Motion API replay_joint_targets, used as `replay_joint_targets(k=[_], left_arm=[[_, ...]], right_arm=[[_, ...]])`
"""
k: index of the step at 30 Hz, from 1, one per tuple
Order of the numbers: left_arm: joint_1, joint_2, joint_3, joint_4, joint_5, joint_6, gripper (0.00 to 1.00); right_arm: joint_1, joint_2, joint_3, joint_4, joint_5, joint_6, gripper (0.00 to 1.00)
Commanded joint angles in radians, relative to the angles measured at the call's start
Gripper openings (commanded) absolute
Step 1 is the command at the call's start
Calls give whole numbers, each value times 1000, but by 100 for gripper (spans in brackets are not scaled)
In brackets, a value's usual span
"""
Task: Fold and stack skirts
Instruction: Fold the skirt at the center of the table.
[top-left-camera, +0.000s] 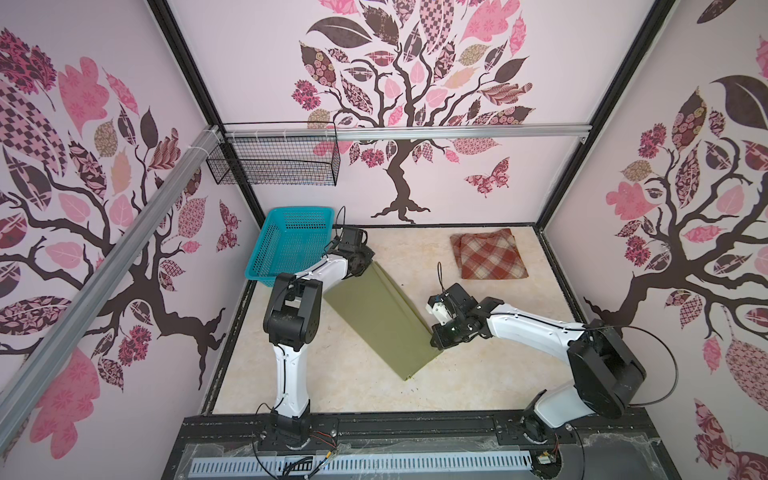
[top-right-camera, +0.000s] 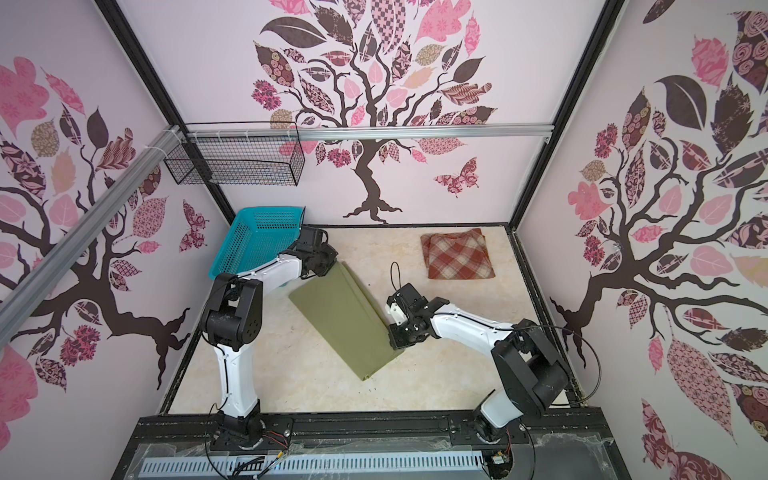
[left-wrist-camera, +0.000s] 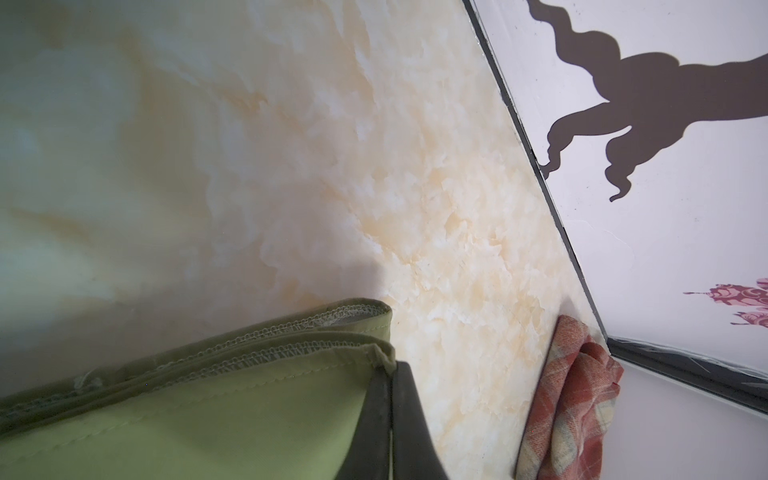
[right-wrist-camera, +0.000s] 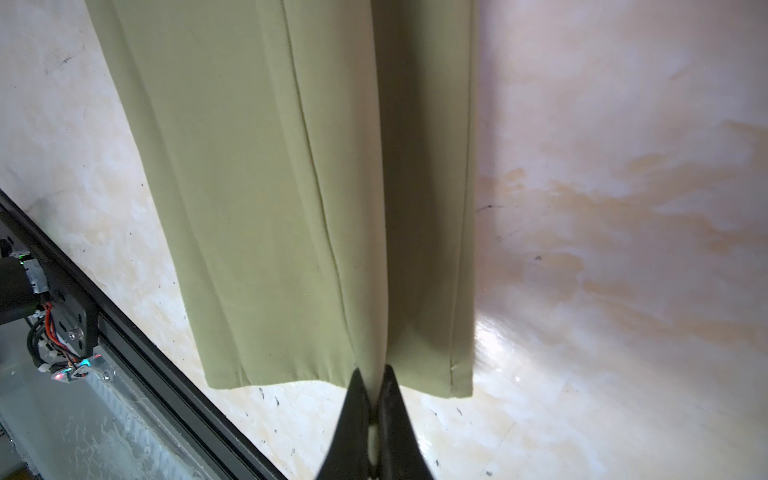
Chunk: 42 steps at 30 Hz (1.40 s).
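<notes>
Right now my left gripper (left-wrist-camera: 390, 374) is clamped tight on one end of the green skirt (top-left-camera: 374, 316), my right gripper (right-wrist-camera: 374, 376) pinching the opposite end's edge.

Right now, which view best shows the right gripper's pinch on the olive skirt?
Right wrist: the right gripper is shut on a fold at the olive skirt's edge. In both top views its body hides the fingertips. The left wrist view shows only the skirt's other end, held by the left gripper.
</notes>
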<state>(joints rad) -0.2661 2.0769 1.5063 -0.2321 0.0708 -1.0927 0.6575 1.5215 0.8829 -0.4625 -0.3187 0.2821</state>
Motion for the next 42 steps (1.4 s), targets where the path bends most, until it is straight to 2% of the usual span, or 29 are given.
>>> replay_joint_targets(k=[1,17,30,39,42], left_arm=[[8,28,50,22,-2,-5,0],[8,94,82,34,30,-13,0],[7,88,82,49,46,-15,0],[-3,84,70,89,72,-31,0],[-2,83,65,127,96,-33,0]], right_arm=[[-6,16,32,-21,27,1,0],[-8,54,25,-6,52,12,0],[-9,64,25,-5,69,15,1],[-8,74,21,2,66,20,7],[-9,67,19,6,78,24,16]])
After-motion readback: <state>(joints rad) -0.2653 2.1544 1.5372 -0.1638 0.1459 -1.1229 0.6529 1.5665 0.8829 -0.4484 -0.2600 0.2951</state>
